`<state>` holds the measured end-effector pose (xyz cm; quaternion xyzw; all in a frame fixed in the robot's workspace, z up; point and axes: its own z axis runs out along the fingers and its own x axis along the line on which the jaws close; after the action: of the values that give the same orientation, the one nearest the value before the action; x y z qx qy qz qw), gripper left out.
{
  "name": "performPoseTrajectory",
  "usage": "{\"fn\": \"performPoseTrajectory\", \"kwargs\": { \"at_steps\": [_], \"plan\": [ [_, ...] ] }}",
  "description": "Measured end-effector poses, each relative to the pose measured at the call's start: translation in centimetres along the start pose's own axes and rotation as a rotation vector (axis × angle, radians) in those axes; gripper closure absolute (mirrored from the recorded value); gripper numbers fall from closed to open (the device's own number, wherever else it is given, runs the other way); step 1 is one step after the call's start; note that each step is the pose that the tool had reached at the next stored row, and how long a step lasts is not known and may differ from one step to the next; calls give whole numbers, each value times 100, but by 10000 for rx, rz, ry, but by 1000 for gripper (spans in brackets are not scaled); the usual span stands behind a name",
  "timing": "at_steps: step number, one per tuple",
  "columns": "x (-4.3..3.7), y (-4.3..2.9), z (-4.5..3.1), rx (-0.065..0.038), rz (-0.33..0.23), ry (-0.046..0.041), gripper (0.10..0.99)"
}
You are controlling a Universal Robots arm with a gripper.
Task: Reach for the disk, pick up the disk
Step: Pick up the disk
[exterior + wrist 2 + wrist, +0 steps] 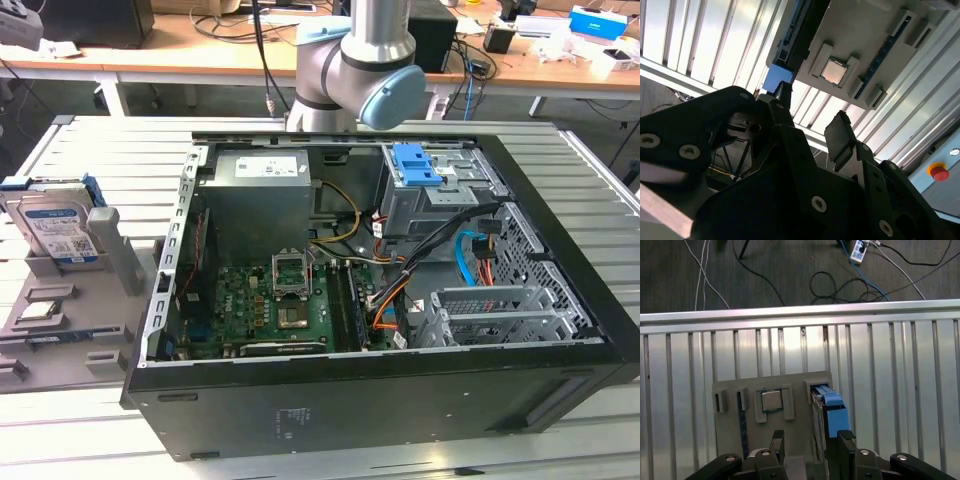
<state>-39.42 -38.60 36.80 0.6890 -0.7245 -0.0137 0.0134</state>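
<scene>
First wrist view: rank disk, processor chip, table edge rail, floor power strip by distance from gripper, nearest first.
1. disk: upright in the grey holder, just ahead of the open gripper.
2. processor chip: flat in the holder, beside the disk.
3. table edge rail: past the holder.
4. power strip: on the floor beyond the table.

A slatted metal tabletop (100, 150) carried two things. A black case (400, 400), open on top, lay across its middle and reached close to the near edge in the exterior view. A grey holder (125, 265) sat just beside the case, toward the edge at the exterior view's left.
</scene>
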Motion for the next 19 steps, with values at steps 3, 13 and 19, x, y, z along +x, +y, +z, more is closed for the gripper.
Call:
{"fn": "performPoseTrajectory", "kwargs": {
  "at_steps": [3,13,19],
  "plan": [
    [-102,5,1,1,0,0,541],
    [-140,2,134,0,0,0,541],
    [-140,-2,223,1,0,-1,541]
  ]
}}
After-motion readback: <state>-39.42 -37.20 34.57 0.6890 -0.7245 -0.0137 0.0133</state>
